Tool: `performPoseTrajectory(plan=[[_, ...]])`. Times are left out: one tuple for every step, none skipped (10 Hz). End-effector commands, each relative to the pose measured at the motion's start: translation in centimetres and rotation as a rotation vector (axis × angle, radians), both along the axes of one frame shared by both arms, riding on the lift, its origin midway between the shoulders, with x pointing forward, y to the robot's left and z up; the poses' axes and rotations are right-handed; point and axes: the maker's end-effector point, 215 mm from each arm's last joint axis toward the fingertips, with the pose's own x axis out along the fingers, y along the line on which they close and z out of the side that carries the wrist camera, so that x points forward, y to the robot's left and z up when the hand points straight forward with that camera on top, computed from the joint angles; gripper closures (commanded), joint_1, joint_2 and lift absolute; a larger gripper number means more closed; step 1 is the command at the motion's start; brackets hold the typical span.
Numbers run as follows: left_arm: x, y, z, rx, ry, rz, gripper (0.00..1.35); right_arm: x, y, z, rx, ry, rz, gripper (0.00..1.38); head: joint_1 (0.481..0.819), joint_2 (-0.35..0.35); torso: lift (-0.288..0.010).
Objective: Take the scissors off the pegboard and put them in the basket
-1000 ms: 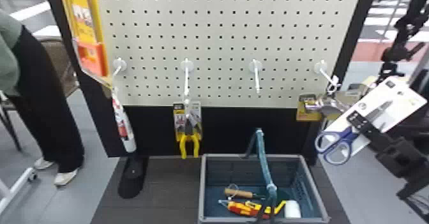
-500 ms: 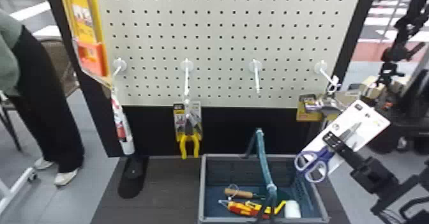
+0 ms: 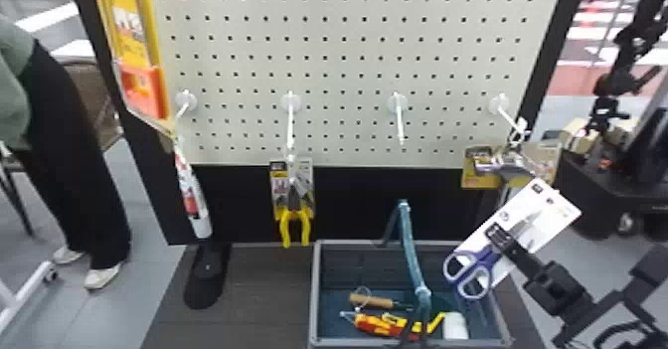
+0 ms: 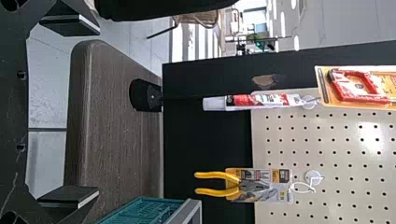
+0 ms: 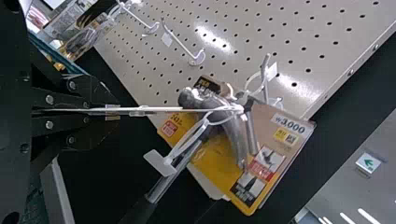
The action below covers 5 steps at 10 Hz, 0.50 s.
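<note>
One pair of scissors (image 3: pixel 482 262) on a white card (image 3: pixel 556 206), off the pegboard (image 3: pixel 348 78), card clamped between the closed fingers of the right gripper (image 3: pixel 501 238). Scissors at the basket's (image 3: pixel 314 293) right side, above the rim, not in it; handles point toward basket, blades tilt up and away. Left gripper (image 4: pixel 99 112): fingers wide apart, nothing held. Inside basket: wooden-handled tool (image 3: pixel 372 301), red-yellow tool (image 3: pixel 380 325), white roller (image 3: pixel 455 325). Pegboard behind basket. Yellow-handled pliers (image 3: pixel 295 218) and tube (image 3: pixel 193 199) hang behind, left of basket; hammer (image 3: pixel 489 166) behind, right of basket.
</note>
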Motion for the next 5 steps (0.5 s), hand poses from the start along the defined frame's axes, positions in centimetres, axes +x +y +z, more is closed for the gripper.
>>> performPoseTrajectory(plan=[[0.1,0.1,0.1,0.002,-0.002,0.000,0.10,0.3,0.7,-0.8,0.007,0.014,0.009,1.27,0.549,0.000,-0.100],[0.1,0.0,0.0,0.001,-0.002,-0.001,0.10,0.5,1.5,-1.3,0.012,0.025,0.024,1.27,0.549,0.000,-0.100],[0.2,0.0,0.1,-0.001,-0.005,-0.001,0.10,0.7,2.3,-2.0,0.019,0.036,0.040,1.27,0.549,0.000,-0.100],[0.2,0.0,0.1,-0.001,-0.005,-0.001,0.10,1.1,3.3,-2.5,0.028,0.042,0.060,1.27,0.549,0.000,-0.100],[0.2,0.0,0.0,-0.001,-0.005,0.000,0.10,1.4,4.2,-2.8,0.035,0.045,0.077,1.27,0.549,0.000,-0.100]])
